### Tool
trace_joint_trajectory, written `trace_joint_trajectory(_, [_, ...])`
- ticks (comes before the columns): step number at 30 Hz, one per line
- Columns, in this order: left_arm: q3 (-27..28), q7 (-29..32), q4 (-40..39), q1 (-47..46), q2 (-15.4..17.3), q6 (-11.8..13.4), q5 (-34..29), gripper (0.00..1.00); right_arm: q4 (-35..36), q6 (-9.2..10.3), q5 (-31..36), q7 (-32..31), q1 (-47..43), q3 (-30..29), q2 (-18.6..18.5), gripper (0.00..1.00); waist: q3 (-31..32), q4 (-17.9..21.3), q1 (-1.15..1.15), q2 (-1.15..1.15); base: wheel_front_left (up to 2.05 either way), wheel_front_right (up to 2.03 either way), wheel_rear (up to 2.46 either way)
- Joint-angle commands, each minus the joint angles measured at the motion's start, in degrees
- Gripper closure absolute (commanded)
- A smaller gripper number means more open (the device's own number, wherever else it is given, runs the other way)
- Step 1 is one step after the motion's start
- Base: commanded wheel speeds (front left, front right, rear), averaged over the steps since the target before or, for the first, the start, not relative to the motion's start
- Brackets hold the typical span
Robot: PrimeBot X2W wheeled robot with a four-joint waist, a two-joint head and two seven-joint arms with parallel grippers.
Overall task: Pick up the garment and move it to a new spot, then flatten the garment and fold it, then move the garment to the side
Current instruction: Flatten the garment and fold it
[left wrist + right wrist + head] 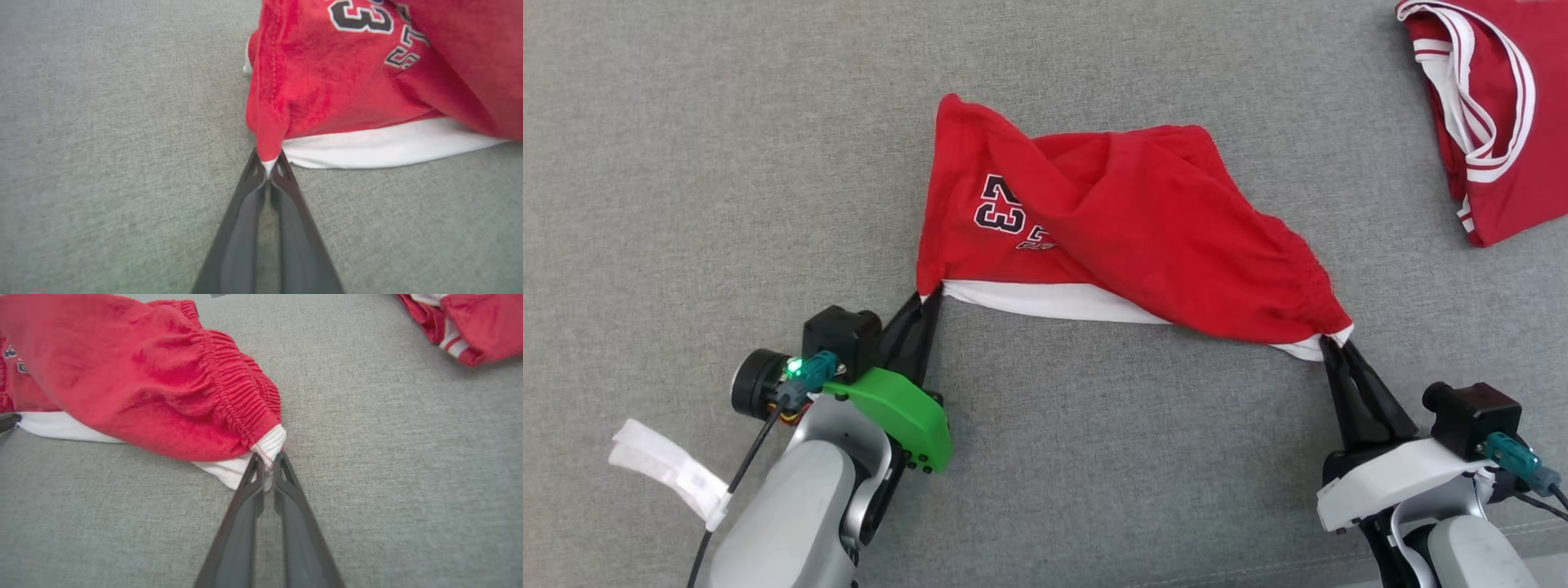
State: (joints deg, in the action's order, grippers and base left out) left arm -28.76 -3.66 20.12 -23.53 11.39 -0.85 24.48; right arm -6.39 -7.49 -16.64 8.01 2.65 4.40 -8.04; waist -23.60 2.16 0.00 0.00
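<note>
"Two holds at once; where does everything lie?" asks the operator.

"Biggest first: the grey woven surface [686, 163] spreads under all of it; the red shorts [1111, 212], printed with a 23, lie crumpled and twisted near its middle, one flap thrown diagonally across the front; a second red garment [1494, 106] with white stripes sits well apart at the far right corner; my left gripper [929, 296] is pinched together on the near left corner of the shorts, where red cloth meets the white band; my right gripper [1334, 343] is clamped on the white edge at the end of the gathered elastic waistband, at the near right corner; a small white strip [662, 469] shows beside my left forearm."

"How will they handle?"

"Light and limp, I judge; thin cloth that sags between my two holds; the ruched elastic gives the thicker, surer bite; the left corner is a thin pinch and could slip under a hard tug; for flattening I would take the corners as now and draw them apart gently, so the twist falls out."
</note>
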Motion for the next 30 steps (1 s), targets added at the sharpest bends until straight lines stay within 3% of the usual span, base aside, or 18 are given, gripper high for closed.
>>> trace_joint_trajectory(1, [0.5, -0.9, -0.8, 0.0, 0.6, 0.5, -0.3, 1.0, 0.6, 0.0, -0.2, 0.6, 0.5, -0.2, -0.6, 1.0, 0.1, 0.0, 0.0, 0.0, 0.0, 0.0, 0.0])
trace_joint_trajectory(10, [2.3, -5.0, -14.3, 2.2, 3.4, 4.0, -2.6, 1.0, 11.5, 0.0, 0.3, 1.1, 3.2, -2.6, -2.7, 1.0, 3.8, -0.5, 0.0, 0.0, 0.0, 0.0, 0.0])
trace_joint_trajectory(21, [5.5, -4.2, -37.9, -5.1, 7.7, 7.1, -8.5, 1.0, 27.5, 0.0, 2.0, -6.4, 15.9, -7.8, -6.6, 1.0, 10.8, -2.5, 0.0, 0.0, 0.0, 0.0, 0.0])
trace_joint_trajectory(30, [8.8, 1.1, -43.4, -13.1, 9.3, 7.2, -7.8, 1.0, 30.3, 0.01, 0.1, -11.0, 22.8, -9.6, -7.9, 1.0, 12.9, -2.9, 0.0, 0.0, 0.0, 0.0, 0.0])
